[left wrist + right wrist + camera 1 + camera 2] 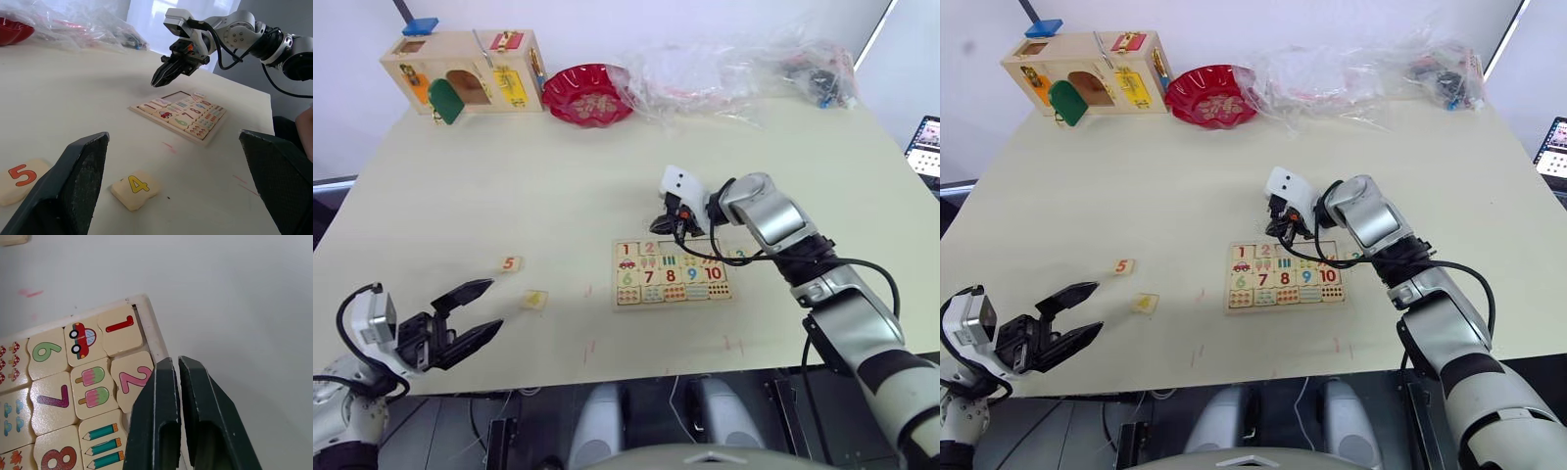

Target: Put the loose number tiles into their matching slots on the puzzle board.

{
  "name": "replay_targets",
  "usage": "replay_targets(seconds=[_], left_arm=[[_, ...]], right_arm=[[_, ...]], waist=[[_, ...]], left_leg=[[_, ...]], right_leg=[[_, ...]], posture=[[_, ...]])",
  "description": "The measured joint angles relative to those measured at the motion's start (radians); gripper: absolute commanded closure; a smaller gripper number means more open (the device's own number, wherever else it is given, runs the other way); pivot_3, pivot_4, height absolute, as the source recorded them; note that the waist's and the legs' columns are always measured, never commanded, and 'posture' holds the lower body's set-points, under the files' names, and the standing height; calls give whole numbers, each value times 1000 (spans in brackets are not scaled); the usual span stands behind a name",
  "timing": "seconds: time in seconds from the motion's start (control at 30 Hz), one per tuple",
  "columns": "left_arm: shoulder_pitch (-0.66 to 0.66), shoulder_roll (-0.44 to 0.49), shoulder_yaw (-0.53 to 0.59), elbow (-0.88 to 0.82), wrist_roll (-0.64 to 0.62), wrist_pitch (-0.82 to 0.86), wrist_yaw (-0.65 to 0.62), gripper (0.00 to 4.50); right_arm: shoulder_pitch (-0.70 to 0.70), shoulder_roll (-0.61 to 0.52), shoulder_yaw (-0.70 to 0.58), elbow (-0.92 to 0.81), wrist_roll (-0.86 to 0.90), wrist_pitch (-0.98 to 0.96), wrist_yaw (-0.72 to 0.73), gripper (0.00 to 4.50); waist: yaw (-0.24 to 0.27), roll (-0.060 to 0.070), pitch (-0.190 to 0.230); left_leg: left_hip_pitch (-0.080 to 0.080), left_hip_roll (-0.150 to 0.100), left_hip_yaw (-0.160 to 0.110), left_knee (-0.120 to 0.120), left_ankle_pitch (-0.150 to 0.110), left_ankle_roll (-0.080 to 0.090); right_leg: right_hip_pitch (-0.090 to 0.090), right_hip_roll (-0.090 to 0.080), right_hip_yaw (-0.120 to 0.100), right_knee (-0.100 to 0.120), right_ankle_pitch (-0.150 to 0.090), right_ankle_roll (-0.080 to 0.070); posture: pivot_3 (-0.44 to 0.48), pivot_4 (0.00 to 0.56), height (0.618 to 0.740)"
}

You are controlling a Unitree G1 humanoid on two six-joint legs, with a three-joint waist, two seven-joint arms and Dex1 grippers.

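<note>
While the right hand (672, 223), fingers pressed together, hovers over the far edge of the puzzle board (672, 300) beside seated tiles 1 (116, 326) and 2 (133, 377), the left hand (470, 313) waits spread near loose tiles 4 (534, 300) and 5 (512, 263) on the tabletop (558, 186).

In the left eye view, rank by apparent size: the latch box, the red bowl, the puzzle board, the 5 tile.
1. Latch box.
2. Puzzle board, part hidden by the right gripper.
3. Red bowl, though farther away, so unsure against the board.
4. 5 tile.
</note>
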Motion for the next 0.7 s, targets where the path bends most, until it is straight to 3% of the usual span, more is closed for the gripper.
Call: replay_targets(seconds=[0.7], left_arm=[[1, 0, 0, 1, 0, -9, 0, 0]], right_arm=[[0, 10, 15, 9, -37, -8, 3, 4440]], waist=[[0, 0, 0]], left_leg=[[0, 0, 0, 0, 0, 0]], right_leg=[[0, 0, 0, 0, 0, 0]], posture=[[0, 150, 740]])
